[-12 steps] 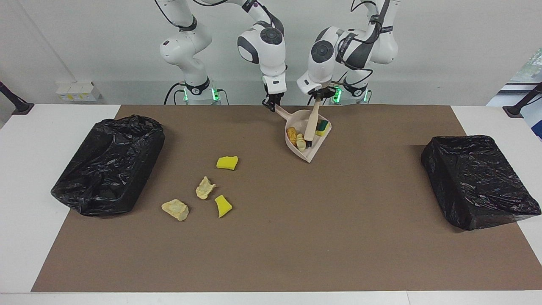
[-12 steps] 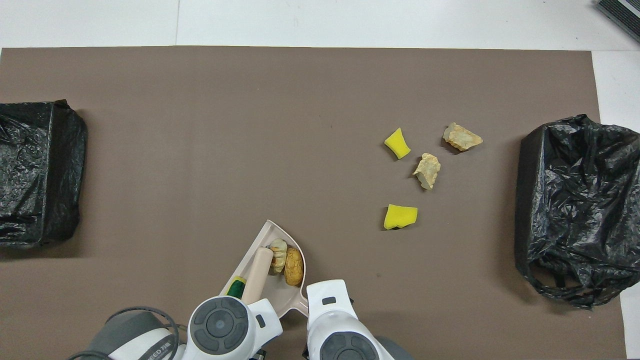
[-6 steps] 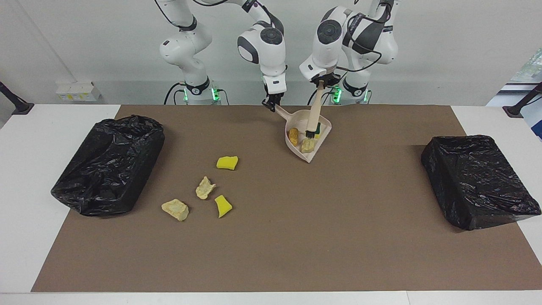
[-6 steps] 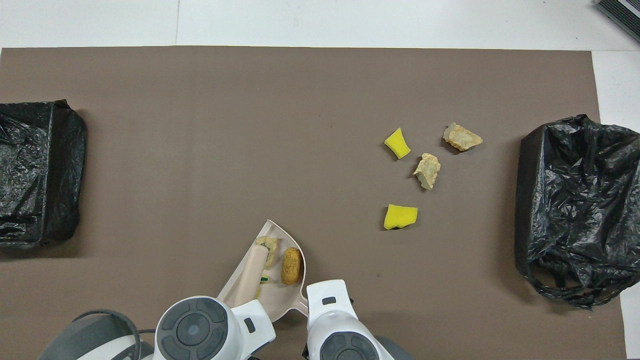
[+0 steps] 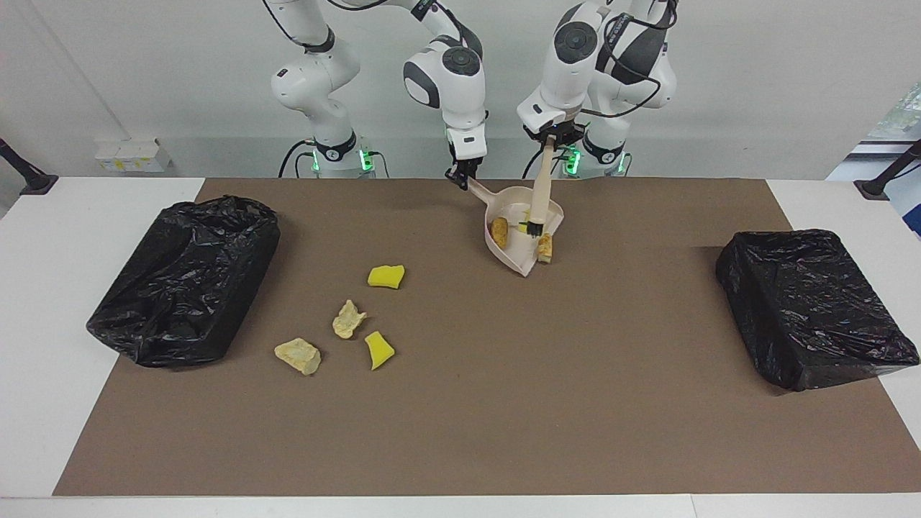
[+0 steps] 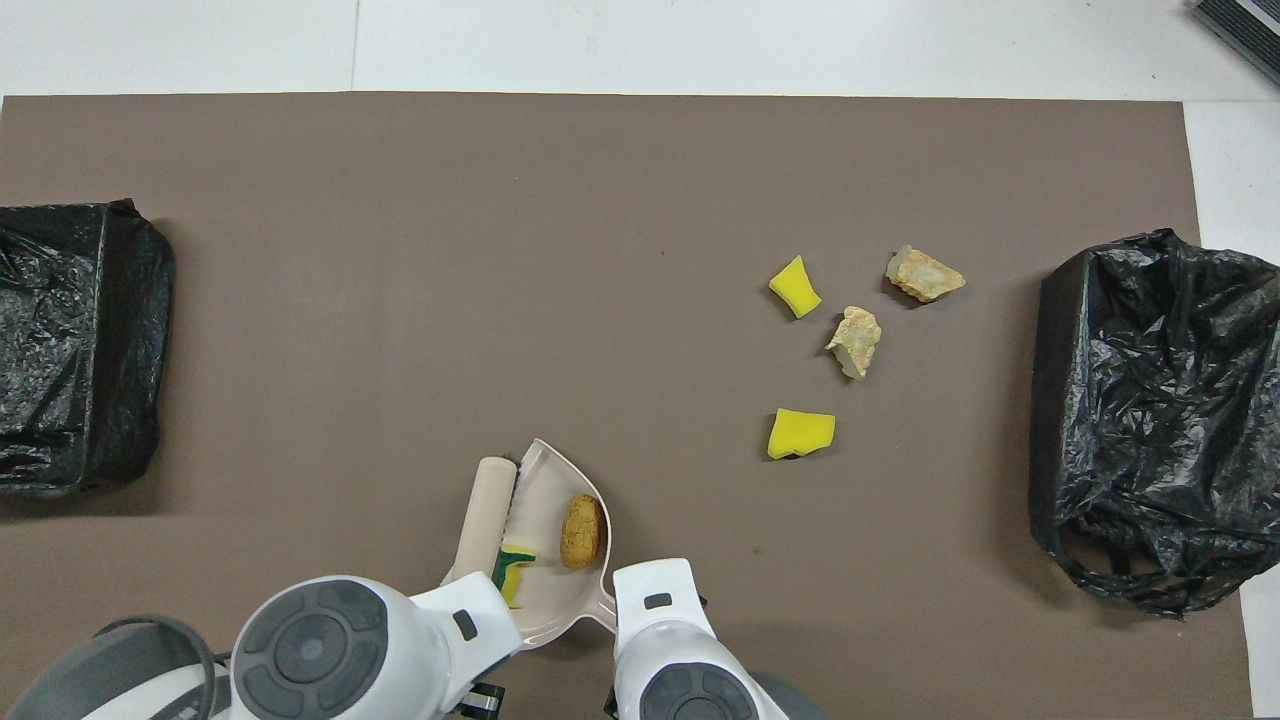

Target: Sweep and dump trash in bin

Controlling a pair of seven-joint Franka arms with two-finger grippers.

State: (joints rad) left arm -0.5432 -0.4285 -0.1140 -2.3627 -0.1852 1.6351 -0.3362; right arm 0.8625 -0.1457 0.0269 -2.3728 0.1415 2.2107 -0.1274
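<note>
- Right tool (image 5: 460,178) is clamped on the dustpan (image 5: 507,255) handle; the pan rests on the brown mat (image 5: 575,374) close to the robots, mouth facing mostly toward the left arm's end
- Left tool (image 5: 550,138) is clamped on the top of the hand brush (image 5: 541,191), which hangs nearly upright, bristles over the pan's edge toward the left arm's end
- Trash in the pan: orange-brown lump (image 6: 581,531) and green-backed sponge piece (image 6: 514,575); one pale chunk (image 5: 545,247) sits at the pan's mouth edge, looks to be just outside it, cannot confirm
- Step in hand, as judged: get that chunk back in; set bristles down on its outer side, draw toward the pan's back wall, keep the pan flat on the mat
- Four scraps are loose toward the right arm's end: two yellow sponge pieces (image 5: 386,276) (image 5: 379,350), two pale chunks (image 5: 349,319) (image 5: 298,356)
- Black-lined bin (image 5: 183,280) lies just beside them; second bin (image 5: 813,306) at the other end, well apart
- Nothing stands between pan and scraps
</note>
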